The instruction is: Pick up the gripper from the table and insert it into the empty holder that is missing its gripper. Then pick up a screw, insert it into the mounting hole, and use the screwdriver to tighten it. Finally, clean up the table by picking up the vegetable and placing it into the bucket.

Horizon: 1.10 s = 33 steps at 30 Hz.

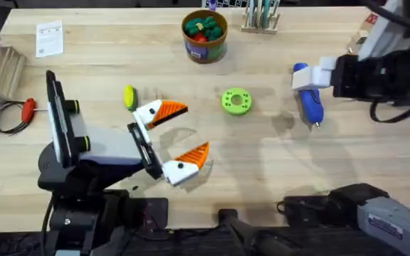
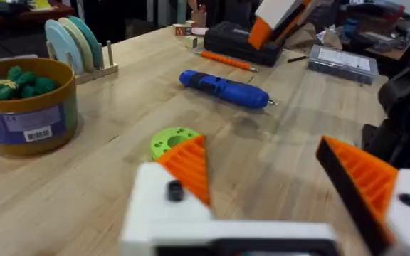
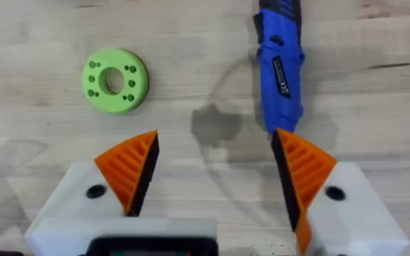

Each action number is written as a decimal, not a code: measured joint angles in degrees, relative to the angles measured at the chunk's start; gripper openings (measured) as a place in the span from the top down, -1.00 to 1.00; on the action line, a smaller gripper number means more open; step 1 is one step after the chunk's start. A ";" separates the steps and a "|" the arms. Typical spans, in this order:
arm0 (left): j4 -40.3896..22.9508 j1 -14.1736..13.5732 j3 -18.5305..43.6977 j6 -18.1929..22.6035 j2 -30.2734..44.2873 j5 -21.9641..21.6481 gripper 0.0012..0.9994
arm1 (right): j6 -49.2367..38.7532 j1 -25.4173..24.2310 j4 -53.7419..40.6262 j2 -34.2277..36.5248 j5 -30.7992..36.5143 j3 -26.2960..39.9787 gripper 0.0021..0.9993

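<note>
**Both arms parted above the bench**

Pale wooden tabletop [image 1: 262, 156] carries the work; the left gripper [image 1: 179, 135] reaches toward the middle, its orange-padded white fingers spread wide and holding nothing; the right gripper [image 3: 216, 174] hangs with fingers wide apart and empty, just beside the chunky blue pen-shaped screwdriver [image 1: 309, 96] lying flat; a flat green perforated disc [image 1: 235, 101] sits between the arms; the yellow oval vegetable [image 1: 129, 97] lies near the left fingers; the round brown-rimmed bucket [image 1: 204, 35] stands at the far edge.
</note>
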 joint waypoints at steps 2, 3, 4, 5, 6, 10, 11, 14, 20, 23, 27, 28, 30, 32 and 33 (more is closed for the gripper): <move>0.00 -0.01 0.00 -0.02 0.00 -0.02 -0.39 | 0.00 0.00 0.01 1.25 0.00 0.00 -0.91; 0.00 0.00 0.00 0.00 0.00 -0.02 -0.06 | -0.02 0.00 0.02 1.70 0.00 0.00 -0.91; 0.00 0.00 0.00 0.01 0.00 -0.02 0.21 | 0.00 0.00 0.03 2.02 0.00 0.00 -0.91; 0.00 0.00 0.00 0.02 0.00 -0.02 0.52 | 0.00 0.00 0.07 2.23 0.00 0.00 -0.91; 0.00 0.00 0.00 0.02 0.00 -0.02 0.85 | 0.00 0.00 0.15 2.32 0.02 0.00 -0.91; 0.00 0.00 0.00 0.22 0.00 -0.02 0.99 | -0.02 0.00 0.72 2.32 0.40 0.00 -0.91; 0.00 -0.01 0.00 0.22 0.00 -0.02 0.99 | 0.00 0.00 0.73 2.32 0.70 0.00 -0.91; 0.00 0.00 0.00 0.22 0.00 -0.02 0.99 | 0.00 0.00 0.95 2.32 1.72 0.00 -0.91; 0.00 0.00 0.00 0.22 0.00 -0.02 0.99 | -0.02 -1.61 4.51 2.32 2.38 -1.07 -0.91; 0.00 0.00 0.00 0.22 0.00 -0.02 0.99 | -0.85 -3.98 5.36 2.45 2.38 -2.46 -0.98; 0.00 0.00 0.00 0.22 0.00 -0.02 0.99 | -5.89 -6.67 7.88 4.76 2.38 -2.73 -0.98; 0.00 0.00 0.00 0.22 -0.01 -0.02 0.99 | -6.94 -7.27 8.43 5.74 2.37 -2.68 -0.98; 0.01 0.00 0.00 0.22 -0.01 -0.02 0.99 | -9.07 -8.53 8.21 8.29 2.27 -1.83 -0.99; 0.00 0.00 0.00 0.22 0.00 -0.02 0.99 | -11.31 -9.70 7.85 11.89 2.16 0.51 -0.98; 0.00 0.00 0.00 0.22 0.00 -0.02 0.99 | -12.06 -10.06 7.97 13.34 2.14 1.61 -0.98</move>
